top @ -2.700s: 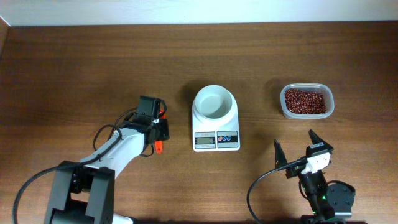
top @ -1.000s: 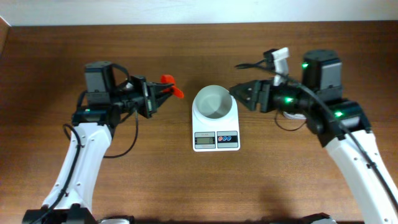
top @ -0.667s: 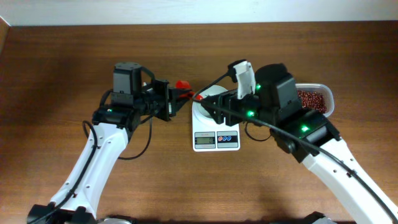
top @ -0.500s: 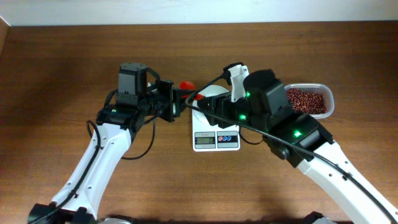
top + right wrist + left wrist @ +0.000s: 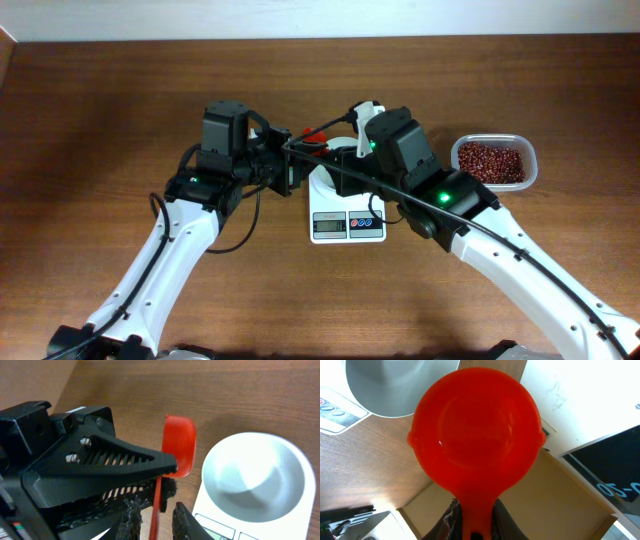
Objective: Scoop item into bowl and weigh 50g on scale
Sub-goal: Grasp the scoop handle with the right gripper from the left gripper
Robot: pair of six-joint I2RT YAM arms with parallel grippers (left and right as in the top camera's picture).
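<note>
An orange-red scoop (image 5: 475,430) hangs empty, its handle clamped in my left gripper (image 5: 476,510), which is shut on it. In the overhead view the scoop (image 5: 318,133) sits just left of and behind the scale (image 5: 348,225). My right gripper (image 5: 156,506) straddles the scoop's thin handle (image 5: 158,495), a narrow gap showing on each side. The white bowl (image 5: 255,475) stands empty on the scale (image 5: 212,527), right of the scoop. The beans (image 5: 490,161) fill a clear tub at the right.
The clear tub (image 5: 455,168) stands on the brown table to the right of the scale. My left gripper's black body (image 5: 75,470) fills the left of the right wrist view. Both arms meet above the scale's back left.
Both arms have swung inward and met over the scale's back left. The right gripper's fingers have narrowed around the scoop's handle. The left gripper keeps its hold on the scoop.
</note>
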